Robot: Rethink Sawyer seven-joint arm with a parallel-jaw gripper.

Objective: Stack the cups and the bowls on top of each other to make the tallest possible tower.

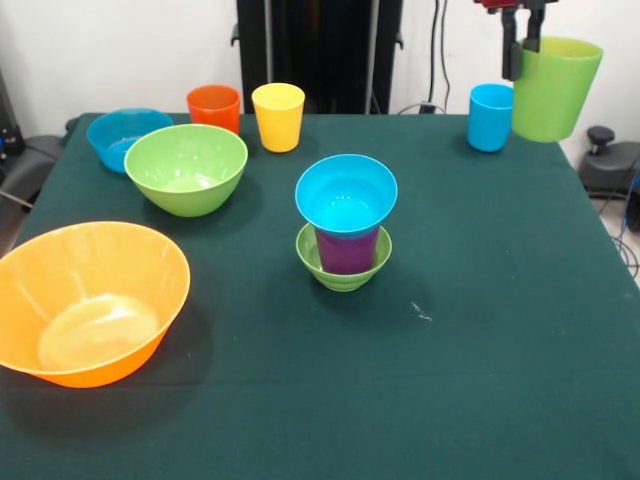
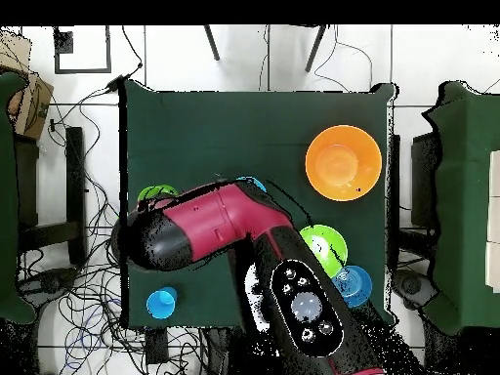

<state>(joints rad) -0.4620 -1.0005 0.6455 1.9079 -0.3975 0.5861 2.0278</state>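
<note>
We are seeing the tower (image 1: 345, 225), green bowl, purple cup, blue bowl, waiting mid-table. At right our gripper (image 1: 525, 45) is clamping the green cup (image 1: 553, 88) aloft; next we judge it needs carrying over and lowering squarely.

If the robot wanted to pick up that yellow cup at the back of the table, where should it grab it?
Probably by the rim, coming straight down from above. The yellow cup stands upright with its mouth open, so one finger can go inside and one outside the wall. The orange cup stands close beside it, so pinch on the side away from that.
</note>
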